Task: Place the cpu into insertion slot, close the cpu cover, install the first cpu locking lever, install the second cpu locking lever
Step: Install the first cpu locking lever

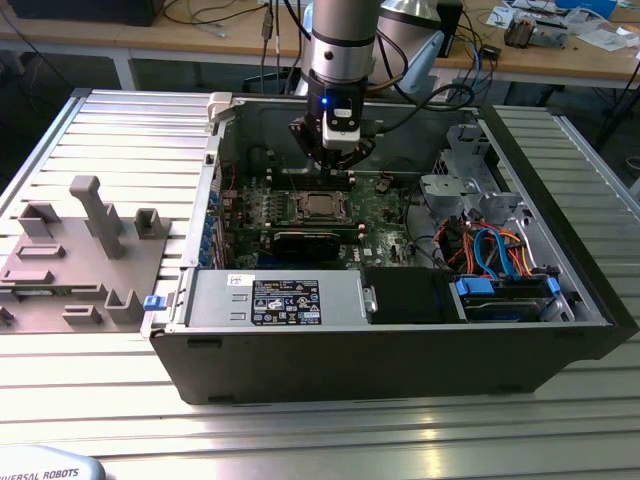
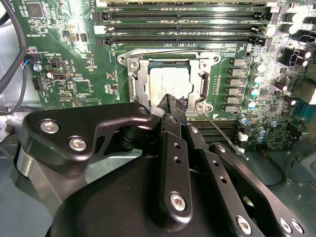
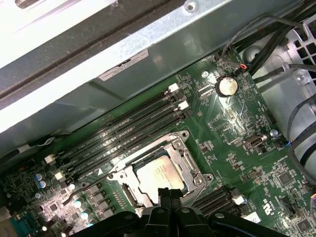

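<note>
The cpu (image 2: pixel 168 81) lies flat in the insertion slot (image 2: pixel 134 85) on the green motherboard; it also shows in the first wrist view (image 3: pixel 160 175) and the exterior view (image 1: pixel 320 206). The silvery cpu cover (image 2: pixel 202 86) lies down over it, framing its metal top. One thin locking lever (image 2: pixel 224 136) juts out from the socket's corner at an angle. A second lever wire (image 2: pixel 163 51) runs along the socket's edge beside the memory slots. My gripper (image 2: pixel 173 101) hangs just above the socket's edge, fingers shut together with nothing between them, also seen from outside (image 1: pixel 335 168).
The board sits inside an open black computer case (image 1: pixel 400 360). Memory slots (image 3: pixel 123 131) run beside the socket. A drive cage (image 1: pixel 455 175) and blue and orange cables (image 1: pixel 495 250) fill the exterior view's right. A grey fixture (image 1: pixel 95 215) stands on the aluminium table at the left.
</note>
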You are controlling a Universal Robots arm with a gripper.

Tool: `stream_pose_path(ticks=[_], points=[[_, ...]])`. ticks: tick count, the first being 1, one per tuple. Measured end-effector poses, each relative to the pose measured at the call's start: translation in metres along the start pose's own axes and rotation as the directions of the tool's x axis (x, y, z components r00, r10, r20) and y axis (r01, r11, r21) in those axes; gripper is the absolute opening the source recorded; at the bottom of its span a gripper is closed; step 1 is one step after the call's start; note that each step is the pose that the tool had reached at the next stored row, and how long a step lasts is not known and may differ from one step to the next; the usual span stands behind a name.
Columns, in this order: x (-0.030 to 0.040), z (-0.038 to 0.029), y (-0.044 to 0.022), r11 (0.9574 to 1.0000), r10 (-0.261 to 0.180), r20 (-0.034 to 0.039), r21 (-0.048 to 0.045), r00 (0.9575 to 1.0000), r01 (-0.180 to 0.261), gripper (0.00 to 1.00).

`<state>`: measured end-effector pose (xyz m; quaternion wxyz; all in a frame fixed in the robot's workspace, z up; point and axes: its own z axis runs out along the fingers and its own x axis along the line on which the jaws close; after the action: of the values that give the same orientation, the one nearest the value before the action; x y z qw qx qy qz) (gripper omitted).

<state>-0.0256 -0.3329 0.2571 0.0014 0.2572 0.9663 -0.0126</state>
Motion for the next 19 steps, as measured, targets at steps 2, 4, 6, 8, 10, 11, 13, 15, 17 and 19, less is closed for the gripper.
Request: stream_pose_path(ticks=[2, 4, 6, 8, 10, 11, 13, 15, 17, 19], points=[[-0.0001, 0.0000, -0.0002, 1.0000, -0.004, 0.0001, 0.0000, 1.0000, 0.004, 0.11], [-0.0001, 0.0000, -0.0002, 1.0000, -0.009, 0.0002, -0.0001, 1.0000, 0.009, 0.11], [-0.0001, 0.0000, -0.0002, 1.0000, -0.010, 0.0002, -0.0001, 1.0000, 0.010, 0.11], [-0.0001, 0.0000, -0.0002, 0.9999, -0.011, 0.0002, -0.0001, 0.9999, 0.011, 0.11], [-0.0001, 0.0000, -0.0002, 0.9999, -0.012, 0.0003, -0.0002, 0.9999, 0.012, 0.11], [-0.0001, 0.0000, -0.0002, 0.9999, -0.013, 0.0003, -0.0001, 0.9999, 0.013, 0.11], [-0.0001, 0.0000, -0.0002, 0.9999, -0.014, 0.0003, -0.0002, 0.9999, 0.014, 0.11], [-0.0001, 0.0000, -0.0002, 0.9999, -0.015, 0.0004, -0.0002, 0.9999, 0.015, 0.11], [-0.0001, 0.0000, -0.0002, 0.9999, -0.016, 0.0003, -0.0002, 0.9999, 0.016, 0.11], [-0.0001, 0.0000, -0.0002, 0.9999, -0.016, 0.0004, -0.0002, 0.9999, 0.016, 0.11]])
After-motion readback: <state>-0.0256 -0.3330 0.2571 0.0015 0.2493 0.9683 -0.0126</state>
